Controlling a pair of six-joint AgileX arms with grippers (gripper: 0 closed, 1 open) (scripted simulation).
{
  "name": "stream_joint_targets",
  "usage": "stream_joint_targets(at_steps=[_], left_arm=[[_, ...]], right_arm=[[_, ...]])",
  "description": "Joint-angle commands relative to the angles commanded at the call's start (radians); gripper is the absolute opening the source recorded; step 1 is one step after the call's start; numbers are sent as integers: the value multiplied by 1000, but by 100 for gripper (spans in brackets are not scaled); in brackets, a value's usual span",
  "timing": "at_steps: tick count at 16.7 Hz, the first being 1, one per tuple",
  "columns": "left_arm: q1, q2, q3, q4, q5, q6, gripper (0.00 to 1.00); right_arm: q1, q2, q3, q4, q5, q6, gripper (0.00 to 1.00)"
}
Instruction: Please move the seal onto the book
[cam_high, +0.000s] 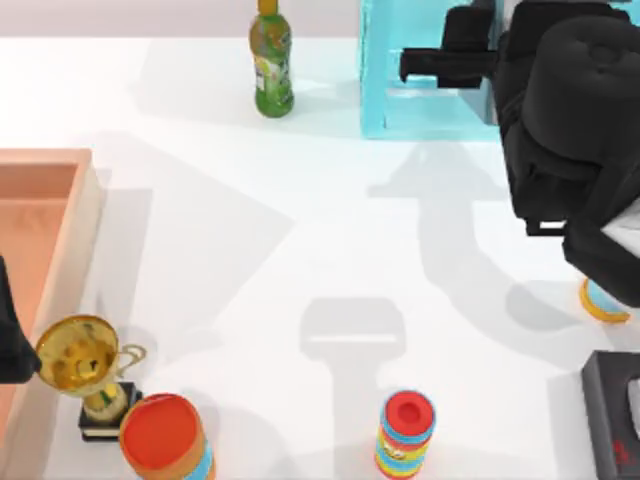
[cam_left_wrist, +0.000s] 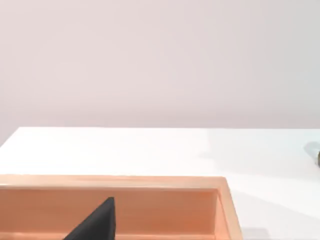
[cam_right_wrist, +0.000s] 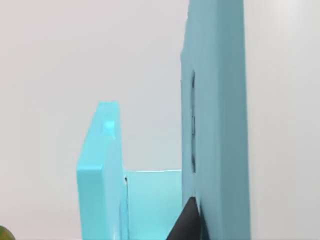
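Note:
The seal and the book are both out of view. My right arm fills the top view's upper right corner, and its gripper (cam_high: 425, 65) reaches left into the light blue shelf unit (cam_high: 385, 80) at the table's back. In the right wrist view the shelf unit's teal walls (cam_right_wrist: 215, 125) stand close ahead, with a black tip of the gripper (cam_right_wrist: 187, 225) against one wall. My left arm (cam_high: 10, 340) sits parked at the left edge over a wooden tray (cam_high: 85, 215); a black part of its gripper (cam_left_wrist: 95, 225) shows above the tray's wall (cam_left_wrist: 150, 182).
A green bottle (cam_high: 271, 65) stands at the back. Along the front are a gold trophy (cam_high: 85, 365), an orange cup with a red top (cam_high: 165, 440), a striped cylinder with a red lid (cam_high: 405, 435) and a dark box (cam_high: 612, 415). An orange-and-blue round object (cam_high: 603, 302) peeks from under the right arm.

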Motion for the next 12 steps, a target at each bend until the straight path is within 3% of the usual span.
stream_joint_targets(at_steps=[6, 9, 12], left_arm=[[0, 0, 0, 0, 0, 0, 100], [0, 0, 0, 0, 0, 0, 100], [0, 0, 0, 0, 0, 0, 100]], right_arm=[[18, 47, 20, 7, 2, -66, 0], [64, 135, 53, 9, 13, -226, 0], [123, 247, 90, 7, 21, -480, 0]])
